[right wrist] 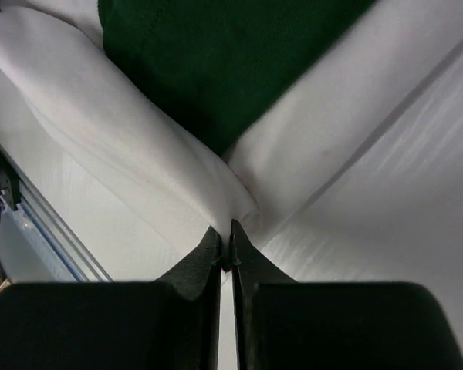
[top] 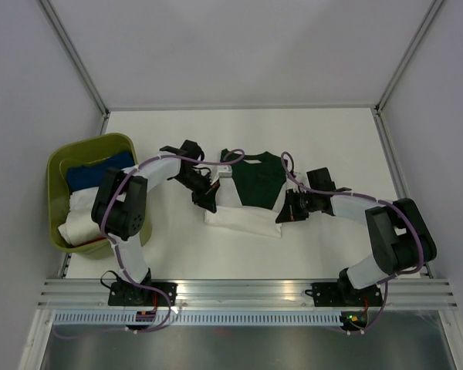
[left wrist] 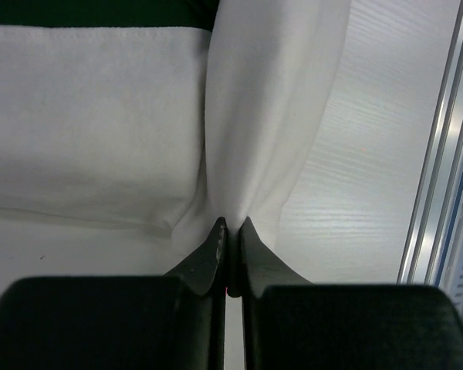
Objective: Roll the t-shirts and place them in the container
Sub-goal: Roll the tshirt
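A dark green and white t-shirt (top: 243, 218) lies on the table's middle. My left gripper (top: 206, 199) is shut on the shirt's left edge; in the left wrist view the white cloth (left wrist: 255, 116) is pinched between the fingertips (left wrist: 216, 239). My right gripper (top: 284, 212) is shut on the shirt's right lower corner; in the right wrist view the white fold (right wrist: 154, 169) runs into the shut jaws, with the green part (right wrist: 216, 62) just beyond.
A green bin (top: 65, 166) at the left holds a blue bundle (top: 96, 173) and white bundles (top: 81, 220). An aluminium rail (top: 247, 289) runs along the near table edge. White walls stand on three sides.
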Robot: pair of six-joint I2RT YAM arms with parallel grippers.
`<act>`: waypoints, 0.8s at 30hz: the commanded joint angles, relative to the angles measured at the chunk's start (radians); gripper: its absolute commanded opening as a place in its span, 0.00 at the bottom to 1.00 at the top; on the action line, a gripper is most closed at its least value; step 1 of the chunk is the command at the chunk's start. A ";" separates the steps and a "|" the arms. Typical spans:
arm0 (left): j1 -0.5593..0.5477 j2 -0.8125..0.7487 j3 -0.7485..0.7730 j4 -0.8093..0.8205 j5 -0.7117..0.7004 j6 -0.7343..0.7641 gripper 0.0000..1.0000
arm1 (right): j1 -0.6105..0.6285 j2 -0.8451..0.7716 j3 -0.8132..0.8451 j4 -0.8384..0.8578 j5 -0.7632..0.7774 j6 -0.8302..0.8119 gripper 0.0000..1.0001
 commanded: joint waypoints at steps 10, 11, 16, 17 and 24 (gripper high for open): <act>-0.003 0.026 0.024 0.147 -0.155 -0.221 0.15 | 0.016 -0.454 0.020 -0.055 0.398 -0.366 0.48; -0.003 0.024 0.026 0.149 -0.151 -0.226 0.15 | 0.068 -0.485 0.014 -0.057 0.431 -0.417 0.50; -0.017 0.029 0.040 0.153 -0.147 -0.240 0.15 | 0.418 -0.623 -0.111 -0.064 0.654 -0.730 0.57; -0.019 0.027 0.037 0.153 -0.151 -0.241 0.15 | 0.480 -0.622 -0.121 -0.048 0.716 -0.755 0.59; -0.035 0.024 0.034 0.157 -0.166 -0.235 0.18 | 0.800 -0.368 -0.113 0.034 1.034 -0.817 0.75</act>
